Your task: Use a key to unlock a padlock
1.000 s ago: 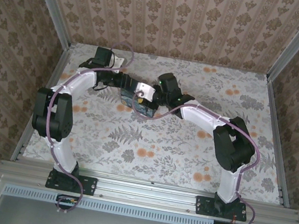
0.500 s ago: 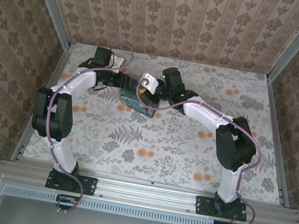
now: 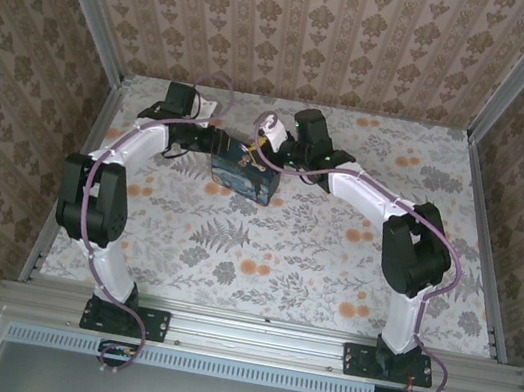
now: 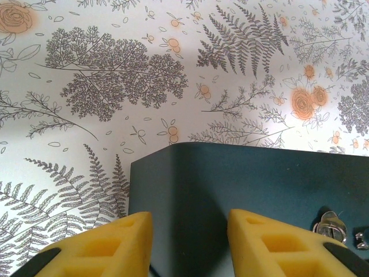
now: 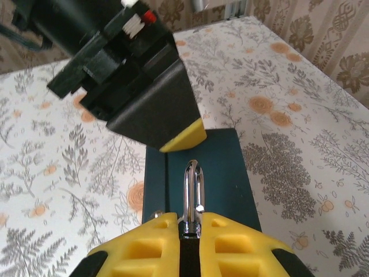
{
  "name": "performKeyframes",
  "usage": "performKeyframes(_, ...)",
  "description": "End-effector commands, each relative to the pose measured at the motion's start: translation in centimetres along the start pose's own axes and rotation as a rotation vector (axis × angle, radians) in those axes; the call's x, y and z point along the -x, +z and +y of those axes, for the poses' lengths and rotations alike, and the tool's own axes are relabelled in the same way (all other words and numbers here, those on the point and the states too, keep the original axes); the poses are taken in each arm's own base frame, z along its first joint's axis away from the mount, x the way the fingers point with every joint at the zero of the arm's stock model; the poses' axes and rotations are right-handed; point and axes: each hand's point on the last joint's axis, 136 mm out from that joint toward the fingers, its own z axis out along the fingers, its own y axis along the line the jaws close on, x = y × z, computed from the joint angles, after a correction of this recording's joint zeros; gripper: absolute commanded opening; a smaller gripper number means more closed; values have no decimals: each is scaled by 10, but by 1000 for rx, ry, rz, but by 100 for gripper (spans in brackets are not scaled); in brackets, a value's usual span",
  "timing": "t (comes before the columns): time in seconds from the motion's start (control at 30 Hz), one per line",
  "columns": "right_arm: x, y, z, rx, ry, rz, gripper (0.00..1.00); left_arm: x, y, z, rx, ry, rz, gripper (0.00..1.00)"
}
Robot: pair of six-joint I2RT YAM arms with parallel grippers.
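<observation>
My right pincer [image 5: 188,222] is clamped on the padlock [image 5: 193,187], its shackle upright over the box [image 5: 230,167] near the table's [image 3: 332,259] far edge. My left pincer [image 4: 190,231] straddles the box's corner; whether it grips, I cannot tell.

We see a dark-blue box [image 3: 244,181] resting on the tabletop [image 3: 293,252], directly beneath the right pincer [image 5: 190,219] and reaching ahead of it. A seam runs lengthwise along its top. The box's corner lies just beyond the tips of the left pincer [image 4: 190,222], and its plain face runs off to that pincer's right. The tabletop wears a pale cloth printed with grey ferns and orange blossoms, spreading on all sides of both pincers. Brown patterned wallpaper [image 3: 313,22] lines the walls beyond and beside them, and a metal rail [image 3: 258,335] edges the near side, well behind them.
</observation>
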Motion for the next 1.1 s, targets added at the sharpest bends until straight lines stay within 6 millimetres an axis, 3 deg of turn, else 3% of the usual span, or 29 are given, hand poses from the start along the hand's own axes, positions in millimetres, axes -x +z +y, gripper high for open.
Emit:
performKeyframes(0.0,27,-9,-21,-84,93,-110,6,-10,-4,-2,-9,-45,35,41)
performKeyframes(0.13,29,-34,-43,-201,146,-132,7,9,-23,-7,-9,-54,-19,50)
performKeyframes(0.27,17,-67,-74,-360,225,-115,7,24,-39,-15,-18,-47,-62,56)
performKeyframes(0.47,-44,-119,-116,-569,439,-64,8,27,-55,-9,51,-96,-95,60)
performKeyframes(0.63,-115,-138,-107,-621,612,37,10,10,-63,-4,117,-164,-92,60)
performKeyframes(0.8,-178,-152,-90,-692,738,169,10,-4,-69,-15,148,-136,-75,61)
performKeyframes(0.97,-219,-159,-78,-730,792,267,15,-11,-80,-24,161,-108,-76,61)
performKeyframes(1.07,-224,-160,-74,-721,779,304,33,-15,-88,-24,177,-97,-73,61)
